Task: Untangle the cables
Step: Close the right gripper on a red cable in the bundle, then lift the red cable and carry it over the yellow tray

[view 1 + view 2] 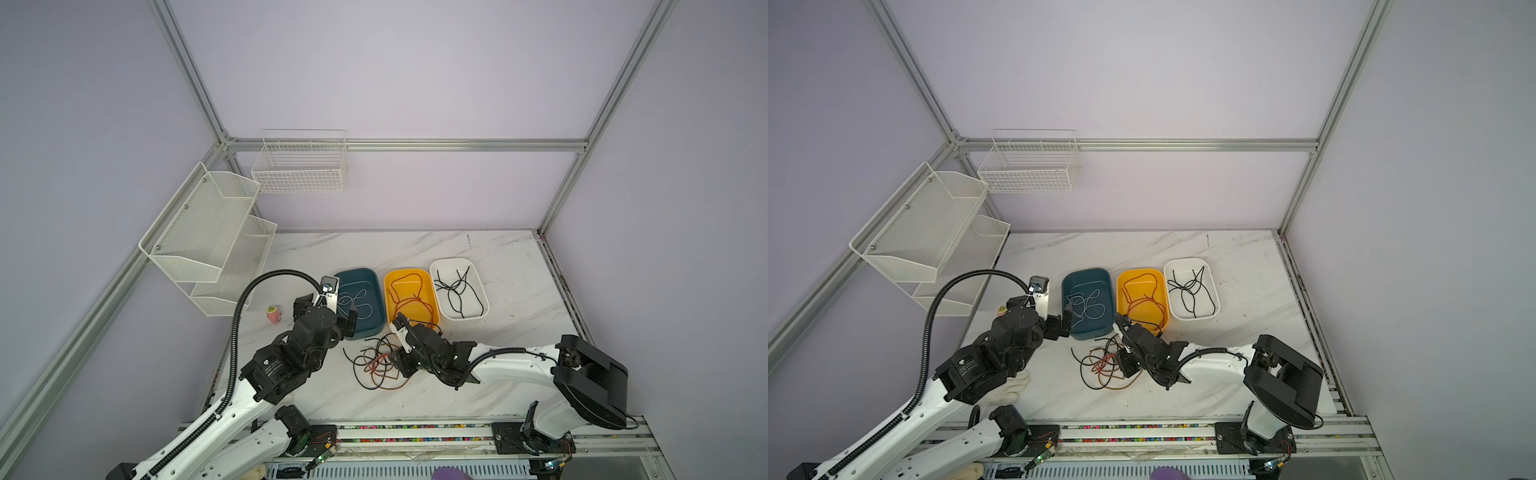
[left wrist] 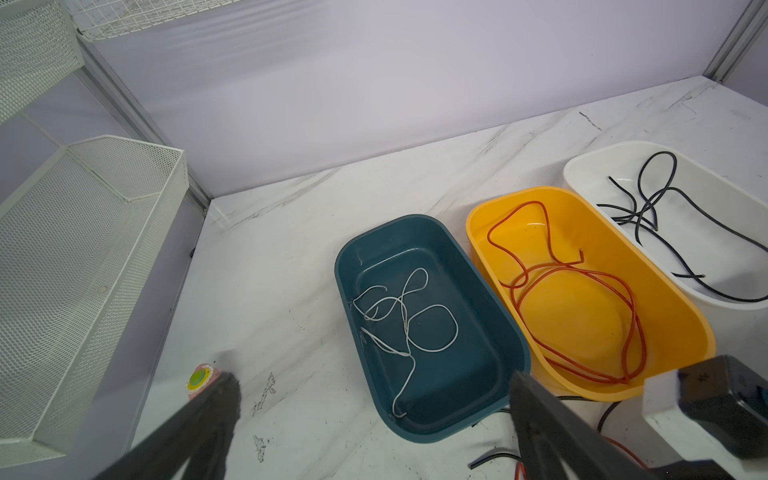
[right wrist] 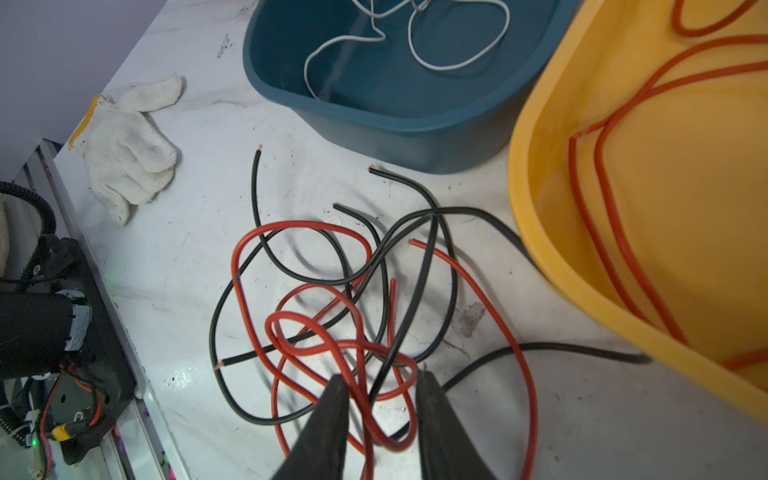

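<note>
Partly done: sorted cables [image 2: 642,214] lie in the blue bin [image 2: 469,374], yellow bin [image 2: 582,324] and white bin [image 2: 582,174], but a red-and-black tangle [image 1: 376,363] is left on the table [image 1: 498,374] just before them. The right wrist view shows the right gripper [image 3: 380,376] part open astride tangle strands, pinching none, and a glove [image 3: 129,145]; the left wrist view shows the left gripper [image 2: 374,380] spread wide, empty
</note>
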Motion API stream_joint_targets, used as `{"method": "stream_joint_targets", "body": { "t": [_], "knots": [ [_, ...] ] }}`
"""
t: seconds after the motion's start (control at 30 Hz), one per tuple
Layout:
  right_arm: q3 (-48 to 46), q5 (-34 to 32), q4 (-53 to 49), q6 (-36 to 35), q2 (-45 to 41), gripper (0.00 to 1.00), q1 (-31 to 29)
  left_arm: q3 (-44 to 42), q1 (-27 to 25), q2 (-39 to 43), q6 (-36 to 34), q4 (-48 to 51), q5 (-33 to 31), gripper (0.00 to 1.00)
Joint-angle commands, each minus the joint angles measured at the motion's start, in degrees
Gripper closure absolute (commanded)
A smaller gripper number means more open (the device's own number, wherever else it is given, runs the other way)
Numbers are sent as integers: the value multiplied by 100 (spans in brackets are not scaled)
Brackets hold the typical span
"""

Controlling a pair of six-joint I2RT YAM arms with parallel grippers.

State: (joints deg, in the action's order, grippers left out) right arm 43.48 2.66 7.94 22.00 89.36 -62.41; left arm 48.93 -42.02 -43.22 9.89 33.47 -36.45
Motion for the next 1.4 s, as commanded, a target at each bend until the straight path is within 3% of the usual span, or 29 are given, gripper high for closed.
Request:
{"method": "stream_joint_targets", "body": {
  "t": [0.0,0.47,0.93,1.2,1.37],
  "knots": [
    [-51,-27,94,-7,-26,74,-26,-206,27,7,16,-265,-12,0],
    [98,-243,-504,-102,-637,96,-25,-206,46,-41,-22,-271,59,0],
    [138,-374,-787,-451,-1507,98,-25,-191,60,-160,-31,-254,181,0],
    [-150,-750,-489,-453,-2349,100,-26,-182,71,-199,-40,-254,221,0],
    [-408,-482,-43,-447,-3071,100,-25,-156,88,-230,-57,-235,345,0]
  ]
}}
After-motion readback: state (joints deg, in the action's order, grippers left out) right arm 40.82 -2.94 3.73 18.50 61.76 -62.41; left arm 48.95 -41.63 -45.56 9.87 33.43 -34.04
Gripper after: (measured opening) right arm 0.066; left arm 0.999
